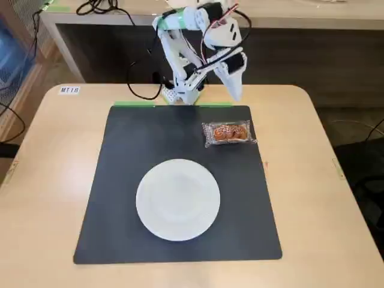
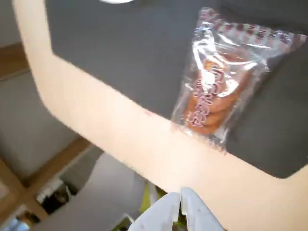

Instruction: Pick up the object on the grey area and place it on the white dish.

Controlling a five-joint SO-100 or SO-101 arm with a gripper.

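Note:
A clear packet of brown biscuits (image 1: 228, 133) lies on the dark grey mat (image 1: 144, 144), near its far right corner. The white dish (image 1: 178, 199) sits empty in the middle of the mat. My gripper (image 1: 236, 92) hangs above the mat's far edge, just behind the packet, tips pointing down and not touching it. In the wrist view the packet (image 2: 216, 91) lies on the mat (image 2: 125, 57) ahead of my gripper (image 2: 180, 198), whose two white tips meet at the bottom edge. A sliver of the dish (image 2: 115, 1) shows at the top.
The mat lies on a light wooden table (image 1: 312, 180). The arm's base (image 1: 180, 93) stands at the table's far edge with black cables (image 1: 141, 90) beside it. A wooden bench (image 1: 300, 18) runs behind.

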